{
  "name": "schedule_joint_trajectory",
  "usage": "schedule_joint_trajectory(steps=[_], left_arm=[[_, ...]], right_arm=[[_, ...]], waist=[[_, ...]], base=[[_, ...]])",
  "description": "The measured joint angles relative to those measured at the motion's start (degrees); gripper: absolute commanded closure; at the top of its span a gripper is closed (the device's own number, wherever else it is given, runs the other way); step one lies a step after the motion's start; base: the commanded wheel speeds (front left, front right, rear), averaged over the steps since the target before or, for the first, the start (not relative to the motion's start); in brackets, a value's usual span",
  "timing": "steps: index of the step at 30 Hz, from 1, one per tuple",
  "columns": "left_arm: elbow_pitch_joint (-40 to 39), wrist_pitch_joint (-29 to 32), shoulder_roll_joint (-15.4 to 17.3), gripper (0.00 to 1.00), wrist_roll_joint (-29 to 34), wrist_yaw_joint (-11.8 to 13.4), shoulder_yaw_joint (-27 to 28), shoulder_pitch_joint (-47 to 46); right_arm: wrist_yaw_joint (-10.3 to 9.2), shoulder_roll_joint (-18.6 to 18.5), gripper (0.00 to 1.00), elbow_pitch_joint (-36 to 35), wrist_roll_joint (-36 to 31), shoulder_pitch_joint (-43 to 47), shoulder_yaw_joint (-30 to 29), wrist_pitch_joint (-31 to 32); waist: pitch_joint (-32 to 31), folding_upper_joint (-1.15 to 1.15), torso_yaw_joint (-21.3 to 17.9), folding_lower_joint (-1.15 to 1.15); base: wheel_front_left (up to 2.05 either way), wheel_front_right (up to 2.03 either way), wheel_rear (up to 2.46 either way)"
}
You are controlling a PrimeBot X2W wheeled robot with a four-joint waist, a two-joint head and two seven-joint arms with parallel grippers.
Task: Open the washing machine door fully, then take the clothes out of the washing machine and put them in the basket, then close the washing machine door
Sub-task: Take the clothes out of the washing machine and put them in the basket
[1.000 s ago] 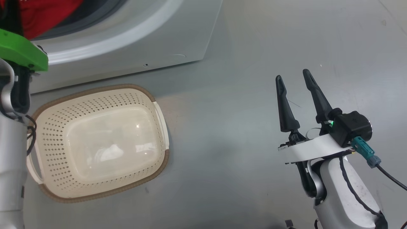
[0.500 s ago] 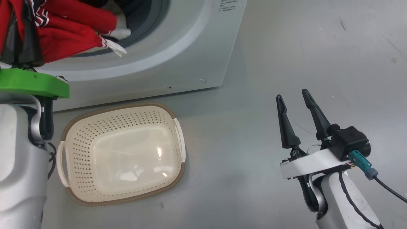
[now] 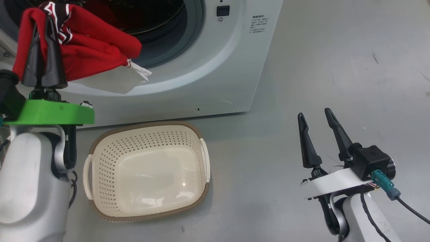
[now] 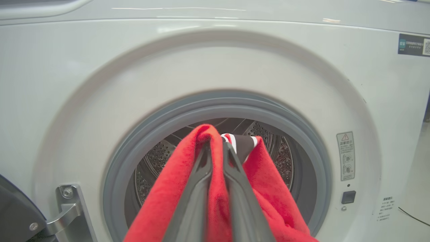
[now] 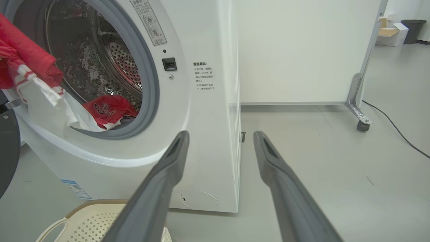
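My left gripper (image 3: 43,25) is shut on a red garment (image 3: 90,50) of the clothes, held up in front of the washing machine (image 3: 201,67) opening. Its white trim hangs over the lower lip. In the left wrist view the fingers (image 4: 201,174) pinch the red cloth (image 4: 168,188) before the steel drum (image 4: 158,154). Another red garment (image 5: 107,107) lies inside the drum. The washing machine door (image 5: 6,151) stands open at the left edge. The cream basket (image 3: 100,161) sits on the floor below the opening. My right gripper (image 3: 313,113) is open and holds nothing, off to the right.
A white partition (image 5: 302,50) on casters (image 5: 361,124) stands behind and to the right of the washer. A black cable (image 5: 396,131) runs across the grey floor. A cardboard box (image 5: 391,33) and a dark bin (image 5: 410,30) sit far back.
The head camera has tilted up, bringing the washer opening and my left gripper into view. The red garment comes farther out of the opening in the left gripper. The right gripper stays open.
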Motion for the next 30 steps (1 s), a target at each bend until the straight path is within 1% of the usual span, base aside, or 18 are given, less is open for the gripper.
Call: schedule_joint_trajectory(steps=[6, 11, 17, 23, 25, 30], left_arm=[[-3.4, -0.4, -0.8, 1.0, 0.9, 1.5, -0.9, 4.5], [-4.4, -0.4, -1.6, 1.0, 0.9, 3.0, -1.0, 9.6], [-4.3, 0.7, -3.2, 1.0, 0.1, 3.5, -1.9, 15.0], [-1.7, 1.9, -4.1, 1.0, -1.0, 3.5, -3.4, 18.7], [-0.3, 2.1, -4.2, 1.0, -1.0, 3.5, -3.6, 19.7], [2.8, 2.4, -4.4, 1.0, -1.1, 3.5, -4.4, 20.3]], right_arm=[[0.08, 0.0, 0.0, -0.1, 0.0, 0.4, 0.0, 0.0], [0.62, 0.0, 0.0, -0.3, 0.0, 0.9, 0.8, 0.0], [0.64, 0.0, 0.0, -1.2, 0.0, 1.2, 0.9, 0.0], [0.69, 0.0, 0.0, -1.8, -0.5, 1.2, 1.4, 0.0], [1.02, 0.0, 0.0, -1.9, -0.5, 1.2, 1.7, 0.0], [1.02, 0.0, 0.0, -2.4, -0.5, 1.0, 2.1, 0.0]], waist=[[-1.3, 0.0, 1.6, 0.0], [-1.7, 0.0, 2.1, 0.0], [-0.7, 0.0, 2.3, 0.0], [0.9, 0.0, 2.1, 0.0], [1.5, 0.0, 1.9, 0.0], [3.1, 0.0, 1.1, 0.0]], base=[[0.0, 0.0, 0.0], [0.0, 0.0, 0.0], [0.0, 0.0, 0.0], [0.0, 0.0, 0.0], [0.0, 0.0, 0.0], [0.0, 0.0, 0.0]])
